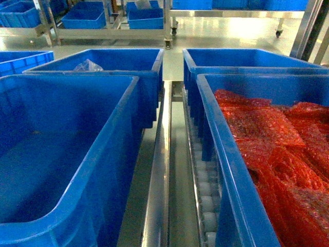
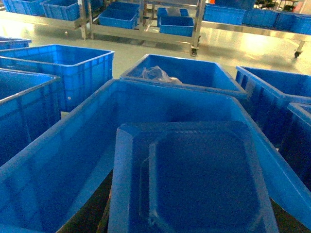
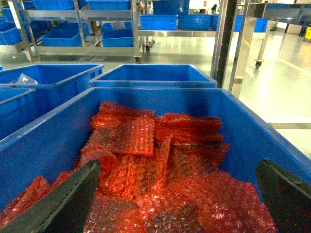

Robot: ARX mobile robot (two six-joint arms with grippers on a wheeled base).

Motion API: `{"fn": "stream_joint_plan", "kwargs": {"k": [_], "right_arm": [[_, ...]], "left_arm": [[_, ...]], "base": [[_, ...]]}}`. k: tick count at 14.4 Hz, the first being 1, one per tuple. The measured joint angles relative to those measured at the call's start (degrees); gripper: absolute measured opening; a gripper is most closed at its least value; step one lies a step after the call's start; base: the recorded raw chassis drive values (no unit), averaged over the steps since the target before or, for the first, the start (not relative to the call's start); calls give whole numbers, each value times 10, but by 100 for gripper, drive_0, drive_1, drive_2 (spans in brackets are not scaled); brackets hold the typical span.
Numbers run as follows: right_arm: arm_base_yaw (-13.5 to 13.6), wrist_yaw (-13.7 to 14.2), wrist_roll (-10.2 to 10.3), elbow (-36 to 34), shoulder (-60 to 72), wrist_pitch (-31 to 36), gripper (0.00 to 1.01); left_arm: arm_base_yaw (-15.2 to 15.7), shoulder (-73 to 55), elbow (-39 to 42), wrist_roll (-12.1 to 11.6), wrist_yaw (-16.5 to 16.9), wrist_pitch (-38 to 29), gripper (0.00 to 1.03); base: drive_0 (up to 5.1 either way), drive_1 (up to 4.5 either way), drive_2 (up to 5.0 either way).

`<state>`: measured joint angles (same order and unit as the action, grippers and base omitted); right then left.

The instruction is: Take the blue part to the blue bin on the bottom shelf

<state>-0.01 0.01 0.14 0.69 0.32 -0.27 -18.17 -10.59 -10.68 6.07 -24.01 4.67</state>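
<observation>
Large blue moulded-plastic bins (image 1: 67,154): smooth, glossy walls with soft reflections. Red bubble-wrap bags (image 3: 160,160): shiny, dimpled film. Stainless-steel rack rail (image 1: 160,170): bright, smooth, reflective metal. Small white rollers (image 1: 205,200): matt plastic. Dark gripper fingers (image 3: 68,204): matt, finely textured surface. Pale floor (image 3: 282,77): polished, glossy.

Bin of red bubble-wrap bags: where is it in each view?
Head: bin of red bubble-wrap bags, lower right.
Left wrist: not in view.
Right wrist: fills the centre, between the open right gripper fingers.
Shared landmark: clear plastic bag in a far bin.
</observation>
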Motion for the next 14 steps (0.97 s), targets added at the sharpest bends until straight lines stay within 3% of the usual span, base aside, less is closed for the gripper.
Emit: {"fn": "stream_joint_plan", "kwargs": {"k": [14], "right_arm": [[0,0,0,0,0,0,98]], "left_arm": [[0,0,0,0,0,0,43]], "base": [[0,0,0]]}}
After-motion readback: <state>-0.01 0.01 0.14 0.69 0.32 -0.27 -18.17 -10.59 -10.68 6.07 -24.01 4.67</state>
